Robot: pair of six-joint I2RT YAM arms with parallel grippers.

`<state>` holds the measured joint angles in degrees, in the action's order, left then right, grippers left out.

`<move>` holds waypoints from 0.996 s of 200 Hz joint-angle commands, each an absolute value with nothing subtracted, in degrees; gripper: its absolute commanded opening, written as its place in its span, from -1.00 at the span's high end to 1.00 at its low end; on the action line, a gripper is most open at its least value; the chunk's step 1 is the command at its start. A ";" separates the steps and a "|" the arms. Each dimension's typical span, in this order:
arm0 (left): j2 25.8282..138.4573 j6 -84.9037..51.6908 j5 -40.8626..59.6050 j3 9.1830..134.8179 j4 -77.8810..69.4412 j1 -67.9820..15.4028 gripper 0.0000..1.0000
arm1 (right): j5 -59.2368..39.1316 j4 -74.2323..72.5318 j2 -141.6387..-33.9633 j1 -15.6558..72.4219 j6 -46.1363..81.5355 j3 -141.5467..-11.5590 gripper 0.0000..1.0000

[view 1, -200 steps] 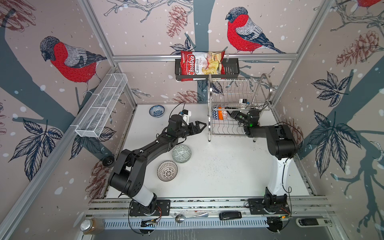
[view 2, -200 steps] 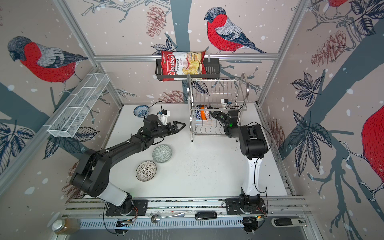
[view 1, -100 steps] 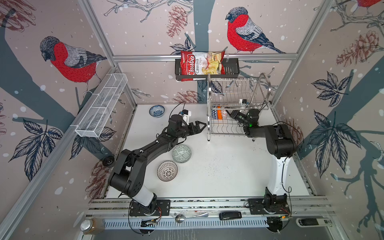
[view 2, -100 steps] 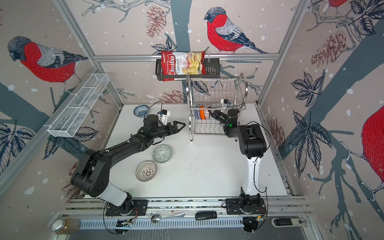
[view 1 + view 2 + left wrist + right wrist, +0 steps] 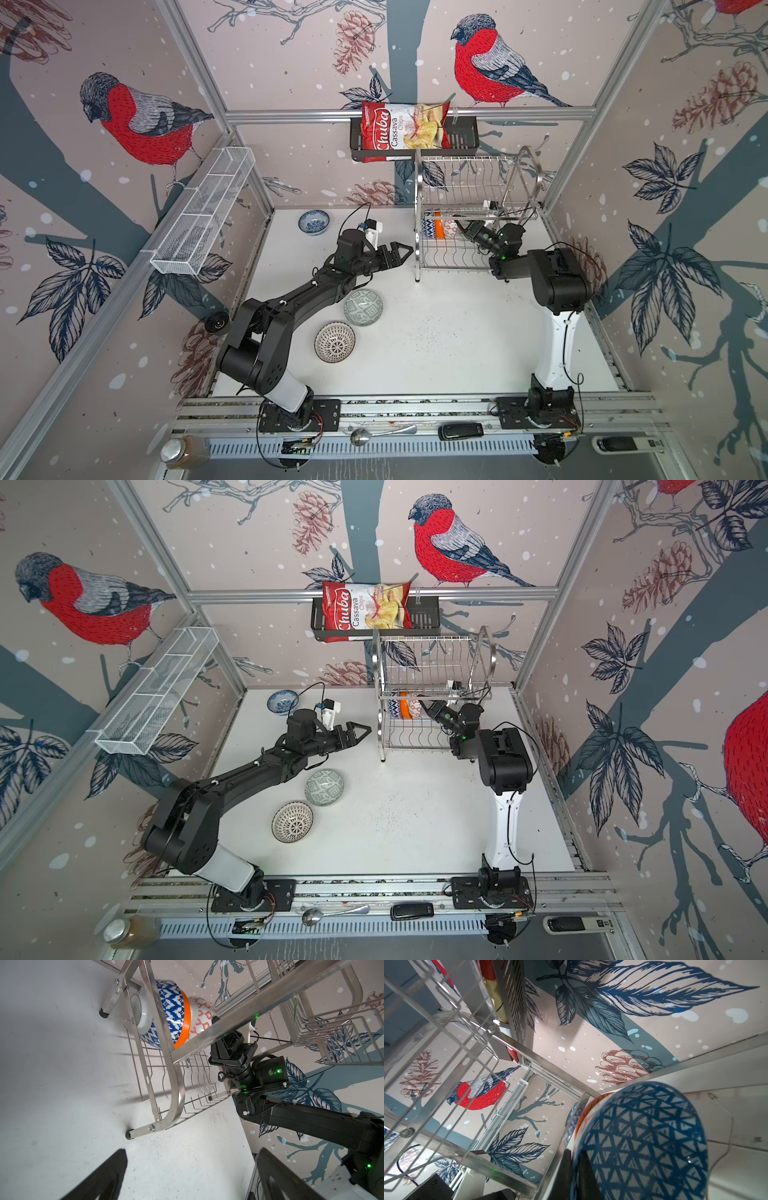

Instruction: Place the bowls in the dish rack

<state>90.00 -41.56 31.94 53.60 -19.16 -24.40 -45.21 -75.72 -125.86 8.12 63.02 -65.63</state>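
The steel dish rack (image 5: 473, 183) (image 5: 432, 658) stands at the back right. On its lower tier two bowls stand on edge: one with an orange inside (image 5: 438, 226) (image 5: 185, 1022) and a blue triangle-patterned bowl (image 5: 643, 1136) (image 5: 200, 1016). My right gripper (image 5: 575, 1152) (image 5: 459, 227) reaches into the rack, shut on the triangle bowl's rim. My left gripper (image 5: 404, 254) (image 5: 192, 1150) hovers open and empty just left of the rack. On the table lie the blue-floral bowl (image 5: 314, 221), the grey-green bowl (image 5: 363, 307) and the black-dotted bowl (image 5: 335, 342).
A black basket holding a chips bag (image 5: 399, 131) hangs on the back wall above the rack. A white mesh basket (image 5: 208, 208) hangs on the left wall. A spoon (image 5: 374, 434) and a jar (image 5: 183, 451) lie at the front rail.
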 commanded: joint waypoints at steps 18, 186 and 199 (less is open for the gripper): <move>89.96 -40.78 32.63 54.05 -20.77 -24.26 -0.95 | -47.10 -77.89 -127.04 8.18 65.98 -66.33 0.95; 89.64 -40.75 32.68 54.05 -20.65 -24.26 -0.95 | -45.56 -63.35 -129.36 8.17 61.97 -68.93 0.97; 89.65 -40.61 32.66 54.04 -20.66 -24.26 -0.95 | -44.95 -62.21 -128.96 8.10 61.03 -68.82 0.97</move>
